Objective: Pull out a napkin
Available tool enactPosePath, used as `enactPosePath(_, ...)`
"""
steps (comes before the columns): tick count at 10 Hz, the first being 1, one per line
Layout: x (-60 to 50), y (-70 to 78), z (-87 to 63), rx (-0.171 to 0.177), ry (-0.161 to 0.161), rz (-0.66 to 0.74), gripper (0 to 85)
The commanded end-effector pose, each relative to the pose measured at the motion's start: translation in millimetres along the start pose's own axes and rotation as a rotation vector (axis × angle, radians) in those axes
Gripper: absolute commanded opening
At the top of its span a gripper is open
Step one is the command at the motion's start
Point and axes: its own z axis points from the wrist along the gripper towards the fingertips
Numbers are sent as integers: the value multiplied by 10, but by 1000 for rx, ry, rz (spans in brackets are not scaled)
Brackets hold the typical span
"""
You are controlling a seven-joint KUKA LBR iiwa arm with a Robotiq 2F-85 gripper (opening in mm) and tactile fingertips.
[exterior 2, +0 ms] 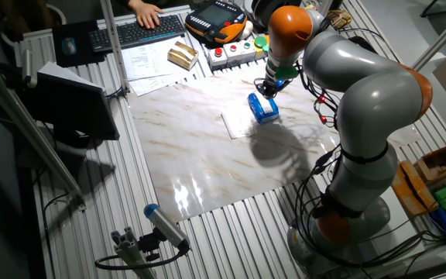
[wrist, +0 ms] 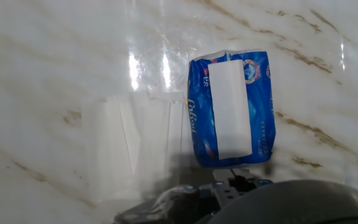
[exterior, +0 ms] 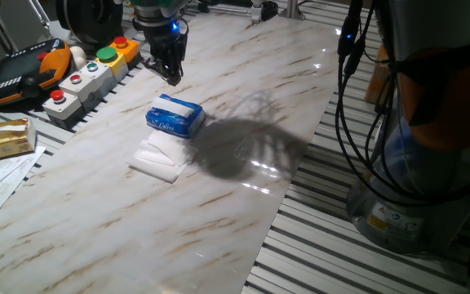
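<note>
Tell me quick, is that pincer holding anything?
Pincer: holding nothing, hanging above the table beside the blue tissue pack; open or closed cannot be told.

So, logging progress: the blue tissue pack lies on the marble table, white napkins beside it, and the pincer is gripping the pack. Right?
Not quite. Both fixed views show the pincer hovering above the table, apart from the blue tissue pack, gripping nothing. The white napkins do lie beside the pack.

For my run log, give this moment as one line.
pincer: above table, empty | thin white paper napkin: flat beside pack | blue plastic tissue pack: on marble table
</note>
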Motion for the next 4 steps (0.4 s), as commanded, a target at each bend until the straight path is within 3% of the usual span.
enactPosePath(1,0,4,2,-2,1,0,7)
enactPosePath(4,1,21,9,1,-2,0,7)
